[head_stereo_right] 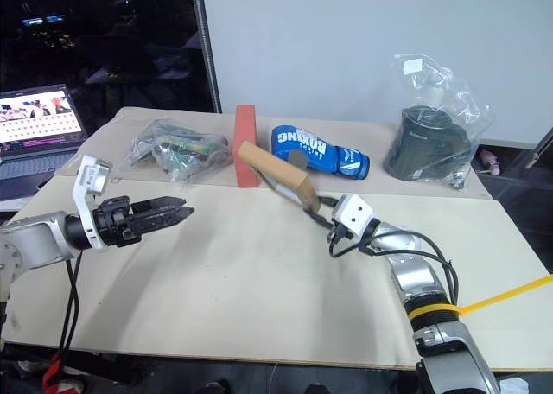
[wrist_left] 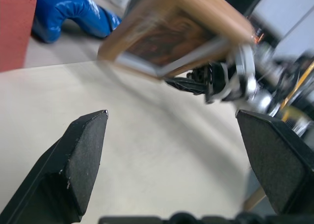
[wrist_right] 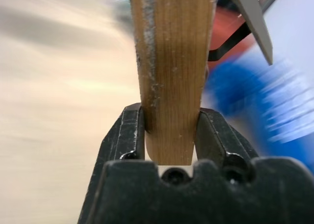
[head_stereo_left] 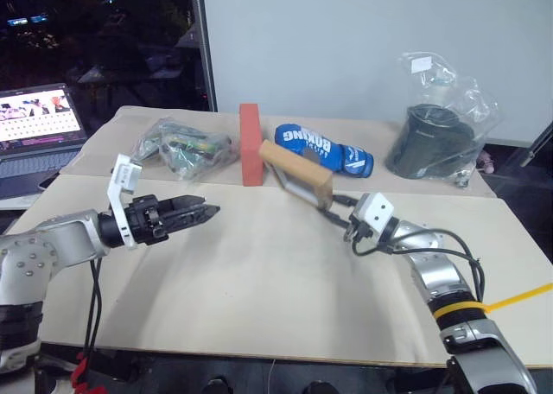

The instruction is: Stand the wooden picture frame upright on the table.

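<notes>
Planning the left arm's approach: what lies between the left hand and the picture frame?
Bare table: in the head view nothing lies between the left hand and the picture frame.

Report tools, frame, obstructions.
Left tool open, empty. Right tool shut on frame, tilted above table. Brick and glove close behind.

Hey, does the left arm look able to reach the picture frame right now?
Probably yes. The left end effector is open and points toward the wooden picture frame, with bare table between them. The right end effector grips the frame's edge.
</notes>
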Motion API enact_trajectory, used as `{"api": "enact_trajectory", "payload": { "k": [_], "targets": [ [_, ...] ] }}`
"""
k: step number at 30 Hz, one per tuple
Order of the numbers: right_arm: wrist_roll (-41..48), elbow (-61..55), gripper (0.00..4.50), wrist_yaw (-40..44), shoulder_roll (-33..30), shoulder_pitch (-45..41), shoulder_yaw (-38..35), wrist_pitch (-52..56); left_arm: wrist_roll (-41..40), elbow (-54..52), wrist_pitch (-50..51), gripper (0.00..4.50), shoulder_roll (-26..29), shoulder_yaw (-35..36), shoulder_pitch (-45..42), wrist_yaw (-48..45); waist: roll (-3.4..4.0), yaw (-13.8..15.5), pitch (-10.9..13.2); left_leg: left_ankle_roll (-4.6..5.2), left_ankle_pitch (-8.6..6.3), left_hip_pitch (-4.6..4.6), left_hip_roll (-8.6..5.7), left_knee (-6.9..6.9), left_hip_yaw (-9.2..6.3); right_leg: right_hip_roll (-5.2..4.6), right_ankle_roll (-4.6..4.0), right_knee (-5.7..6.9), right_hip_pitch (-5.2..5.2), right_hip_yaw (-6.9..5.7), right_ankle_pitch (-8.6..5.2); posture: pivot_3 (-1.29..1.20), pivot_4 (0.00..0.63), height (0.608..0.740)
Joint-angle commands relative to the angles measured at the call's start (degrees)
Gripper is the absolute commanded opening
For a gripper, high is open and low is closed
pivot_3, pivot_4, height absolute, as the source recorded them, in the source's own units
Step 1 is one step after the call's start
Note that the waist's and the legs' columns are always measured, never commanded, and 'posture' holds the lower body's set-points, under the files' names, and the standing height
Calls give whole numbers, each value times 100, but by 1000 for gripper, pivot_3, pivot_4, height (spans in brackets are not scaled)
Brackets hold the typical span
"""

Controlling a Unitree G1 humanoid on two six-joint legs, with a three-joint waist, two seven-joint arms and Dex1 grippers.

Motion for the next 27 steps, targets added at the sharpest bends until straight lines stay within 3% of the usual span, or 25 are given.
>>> {"api": "enact_trajectory", "payload": {
  "k": [1, 6, 10, 19, 26, 27],
  "targets": [
    [676, -232, 1170, 200, -41, -209, -402, 1341, 351, -198, -371, 4500, -91, 30, 61, -281, 0, 3, 0, 0, 0, -1, 0, 0, 1, 0, 0, 0, -2, 0, 0, 0, 150, 740],
    [617, -75, 1169, 313, -105, -119, -339, 2333, 475, -212, -420, 4500, -248, 153, 53, -323, 0, -6, 0, 1, -1, -9, 0, 0, 0, 1, 2, 1, -13, 0, -2, 0, 150, 740],
    [438, 178, 1168, 439, -42, -28, -238, 2489, 1330, -124, -973, 4500, -48, -205, 129, -726, 0, -20, 0, 2, -1, -10, 0, 0, 1, 1, 5, 1, -15, 0, -4, 0, 150, 740],
    [926, -360, 1167, 617, 45, 275, -411, 3719, 1705, 194, -1373, 4500, -498, -197, -163, -888, -1, -22, -1, 4, -3, -9, 0, 3, 0, 1, 7, 1, -9, -1, -5, 0, 150, 740],
    [680, -779, 1167, 410, 50, 434, -415, 3455, 1831, 158, -1300, 4500, -656, -261, -193, -966, -1, -21, -1, 4, -3, -9, 0, 6, -1, 1, 12, 3, -10, -1, -8, 0, 150, 740],
    [684, -867, 1667, 417, 35, 454, -435, 3410, 1879, 179, -1353, 4500, -660, -282, -187, -1012, -1, -21, -1, 4, -3, -9, 0, 5, 0, 2, 13, 4, -10, -1, -9, 0, 150, 740]
  ]
}}
